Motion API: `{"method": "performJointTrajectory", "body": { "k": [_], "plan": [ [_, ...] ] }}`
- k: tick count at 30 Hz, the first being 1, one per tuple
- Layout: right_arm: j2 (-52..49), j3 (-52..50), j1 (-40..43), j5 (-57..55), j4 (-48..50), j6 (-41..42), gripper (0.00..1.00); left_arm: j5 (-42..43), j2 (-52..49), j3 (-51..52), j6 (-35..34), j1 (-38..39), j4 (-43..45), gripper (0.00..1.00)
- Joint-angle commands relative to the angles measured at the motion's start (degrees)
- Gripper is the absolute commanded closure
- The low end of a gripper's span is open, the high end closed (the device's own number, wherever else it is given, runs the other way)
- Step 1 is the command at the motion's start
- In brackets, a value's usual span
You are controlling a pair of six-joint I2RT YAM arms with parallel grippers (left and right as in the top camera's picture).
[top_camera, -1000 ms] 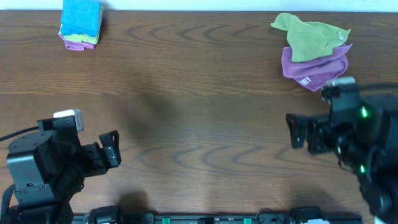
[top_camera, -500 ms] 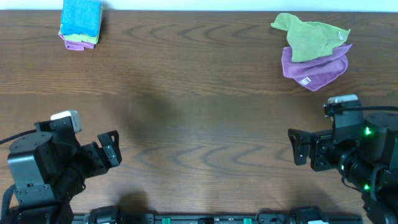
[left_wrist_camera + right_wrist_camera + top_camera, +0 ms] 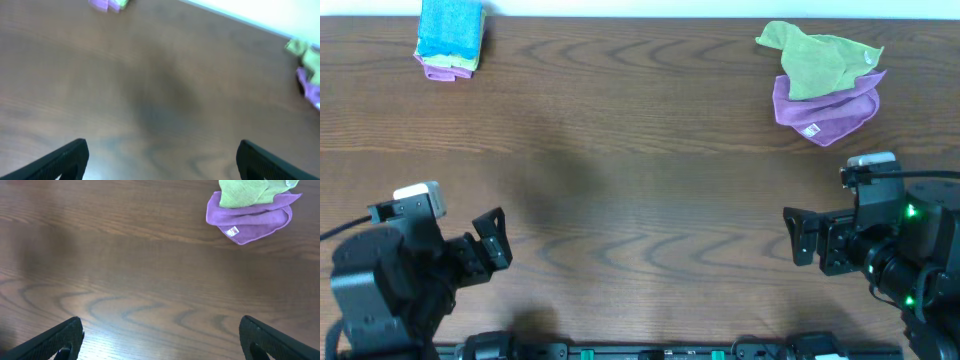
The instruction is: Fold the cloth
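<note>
The sky-blue cloth (image 3: 451, 24) lies folded at the table's far left corner, on top of a small stack of folded green and purple cloths. Only the stack's purple and green edge (image 3: 107, 4) shows in the left wrist view. My left gripper (image 3: 492, 240) is open and empty near the front left, far from the cloth. It also shows open in the left wrist view (image 3: 160, 160). My right gripper (image 3: 798, 232) is open and empty at the front right. It also shows open over bare wood in the right wrist view (image 3: 160, 337).
A crumpled olive-green cloth (image 3: 817, 58) lies on a purple cloth (image 3: 825, 112) with a white tag at the far right. Both show in the right wrist view, the green cloth (image 3: 247, 191) on the purple one (image 3: 250, 220). The brown wooden table (image 3: 640, 180) lies between the arms.
My right arm has drawn back towards the front edge. My left arm has shifted slightly to the left. Both grippers stay open and the cloths have not moved.
</note>
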State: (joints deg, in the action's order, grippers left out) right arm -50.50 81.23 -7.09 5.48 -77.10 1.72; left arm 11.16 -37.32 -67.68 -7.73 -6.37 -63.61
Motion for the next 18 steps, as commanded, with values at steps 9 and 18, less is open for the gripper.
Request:
{"method": "performJointTrajectory", "body": {
  "k": [9, 18],
  "plan": [
    [0.02, -0.15, -0.48, -0.57, -0.11, 0.13, 0.01, -5.22, 21.35, 32.11, 5.18, 4.15, 21.38, 0.05],
    [0.02, -0.15, -0.48, -0.57, -0.11, 0.13, 0.01, -5.33, 30.67, 48.37, 1.36, 4.17, 30.12, 0.05]
  ]
}}
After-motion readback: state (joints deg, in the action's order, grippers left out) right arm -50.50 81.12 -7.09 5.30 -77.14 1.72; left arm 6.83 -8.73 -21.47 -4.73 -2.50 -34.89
